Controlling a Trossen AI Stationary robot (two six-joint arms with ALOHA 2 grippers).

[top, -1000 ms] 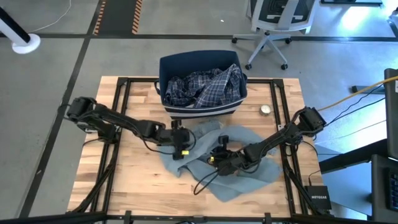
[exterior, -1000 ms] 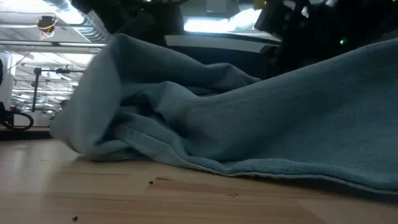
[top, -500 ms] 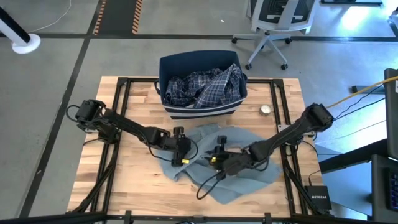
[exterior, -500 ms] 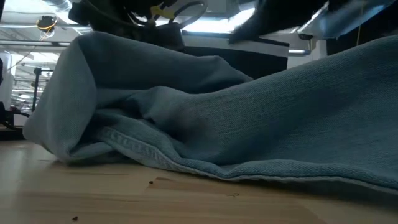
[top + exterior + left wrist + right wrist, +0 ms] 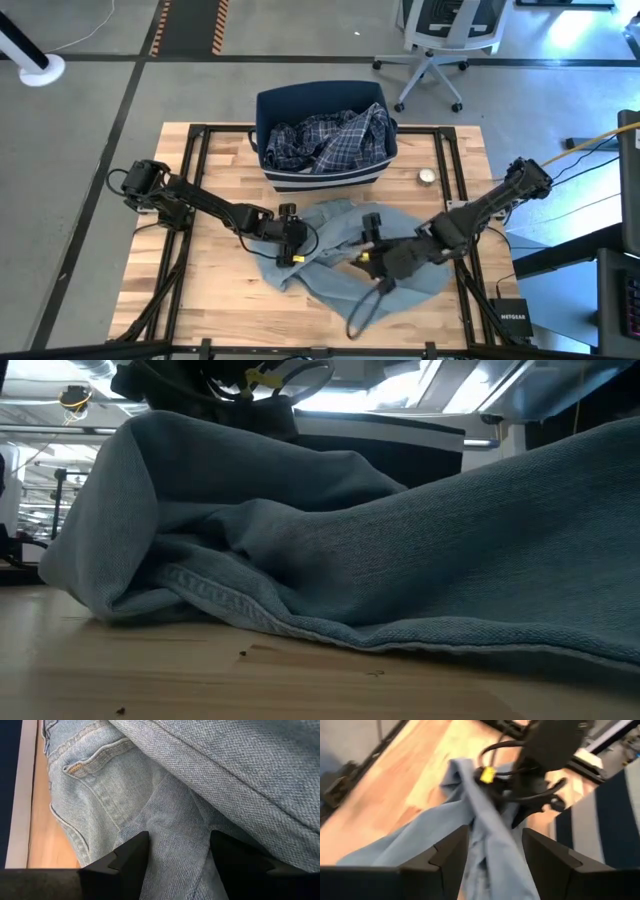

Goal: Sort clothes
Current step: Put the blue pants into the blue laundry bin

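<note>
Jeans (image 5: 345,255) lie crumpled at table (image 5: 200,290) centre, just near of bin (image 5: 275,105). Plaid shirt (image 5: 330,135) in bin. L gripper (image 5: 177,852) down on jeans' left part, fingers spread, denim between them, not pinched. R gripper (image 5: 492,847) over jeans' right part, fingers apart, holding nothing. Small round thing (image 5: 427,176) right of bin.

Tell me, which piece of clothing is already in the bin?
The blue-and-white plaid shirt, bunched inside the navy bin. The light blue denim garment lies spread on the table.
</note>
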